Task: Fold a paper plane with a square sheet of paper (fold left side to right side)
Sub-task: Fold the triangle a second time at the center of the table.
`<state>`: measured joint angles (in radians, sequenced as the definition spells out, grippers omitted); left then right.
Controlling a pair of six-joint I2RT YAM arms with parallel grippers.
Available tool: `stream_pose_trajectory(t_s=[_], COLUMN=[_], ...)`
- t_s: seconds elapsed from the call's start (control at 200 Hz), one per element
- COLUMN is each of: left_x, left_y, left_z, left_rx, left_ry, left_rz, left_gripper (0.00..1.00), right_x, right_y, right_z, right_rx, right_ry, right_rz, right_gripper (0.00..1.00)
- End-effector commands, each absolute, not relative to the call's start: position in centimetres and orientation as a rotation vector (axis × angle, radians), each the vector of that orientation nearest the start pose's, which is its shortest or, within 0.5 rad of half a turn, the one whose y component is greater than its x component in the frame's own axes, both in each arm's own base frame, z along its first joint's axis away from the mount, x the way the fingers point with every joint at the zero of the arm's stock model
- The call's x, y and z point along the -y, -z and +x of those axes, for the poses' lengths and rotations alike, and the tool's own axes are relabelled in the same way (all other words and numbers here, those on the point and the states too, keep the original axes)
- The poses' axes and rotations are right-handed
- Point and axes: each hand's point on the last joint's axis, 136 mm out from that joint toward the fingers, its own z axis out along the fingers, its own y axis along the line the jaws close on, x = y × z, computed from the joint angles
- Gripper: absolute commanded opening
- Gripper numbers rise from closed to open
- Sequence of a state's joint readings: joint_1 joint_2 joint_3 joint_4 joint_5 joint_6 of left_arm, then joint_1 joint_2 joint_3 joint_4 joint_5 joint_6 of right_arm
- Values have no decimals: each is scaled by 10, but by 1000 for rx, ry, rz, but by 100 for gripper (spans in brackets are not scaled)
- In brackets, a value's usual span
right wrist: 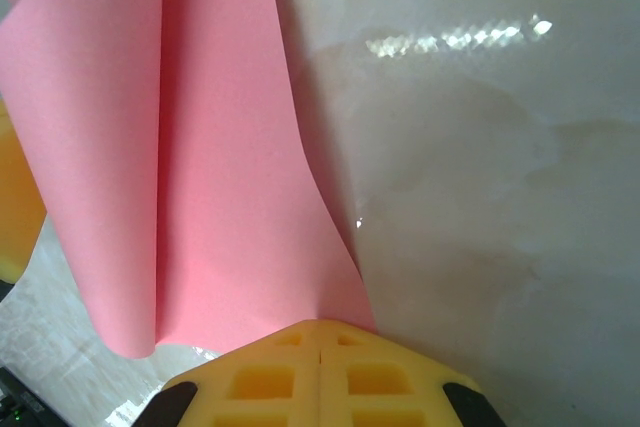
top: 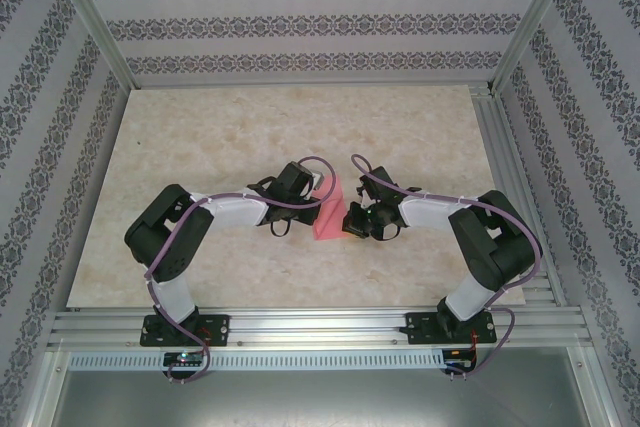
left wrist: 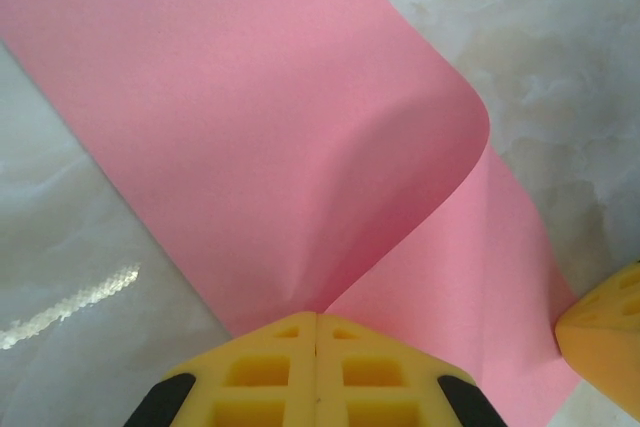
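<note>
Sheets: one square sheet of paper (top: 328, 212), pink, near the middle of the table (top: 200, 147), lying between the two grippers.
Sheet shape: not flat; in the left wrist view one flap (left wrist: 300, 127) is lifted and bowed over a lower layer, with a rounded bend at 2 o'clock and no sharp crease showing.
Arms: two, black and white, bases at 7 and 5 o'clock of the table in the top view, both reaching inward to the sheet.
Left gripper (left wrist: 317, 319): one, at the sheet's 10 o'clock side in the top view; its two yellow fingers (left wrist: 265, 377) are pressed together, and the flap and the lower layer converge right at their tips, so it looks pinched on the sheet's edge.
Right gripper (right wrist: 320, 325): one, at the sheet's 4 o'clock side in the top view; two yellow fingers (right wrist: 385, 382) closed against each other, the sheet's edge running into their tips, seemingly nipped there.
Right wrist view of sheet: it stands up off the table in a long curl toward 11 o'clock, with one soft lengthwise fold line.
Table surface: one pale marble-patterned top, bare and glossy on both sides of the sheet.
</note>
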<state>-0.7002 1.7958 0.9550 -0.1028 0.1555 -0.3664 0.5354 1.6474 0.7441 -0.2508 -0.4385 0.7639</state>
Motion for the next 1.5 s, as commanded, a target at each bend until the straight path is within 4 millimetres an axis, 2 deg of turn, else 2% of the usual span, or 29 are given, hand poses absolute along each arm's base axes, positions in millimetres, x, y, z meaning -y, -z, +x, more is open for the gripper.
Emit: stream_pose_trajectory(t_s=[0.0,1.194,1.294,1.494], left_x=[291,289,290,289], left_y=[-27,-24,-24,-19], left_z=[319,322,322,319], left_rx=[-2578,-2584,-2584,-2596], left_ry=[568,563,562,562], left_rz=[490,477,481,485], left_gripper=[2,2,2,3], right_x=[-223,-221,-223,-228], right_y=[7,7,1,-24], right_z=[238,235,238,248], right_rx=[-3009,-3022,-3004,-2939], right_ry=[-787,-762,-776,-807], right_rz=[194,177,165,127], right_gripper=[2,3,3,6])
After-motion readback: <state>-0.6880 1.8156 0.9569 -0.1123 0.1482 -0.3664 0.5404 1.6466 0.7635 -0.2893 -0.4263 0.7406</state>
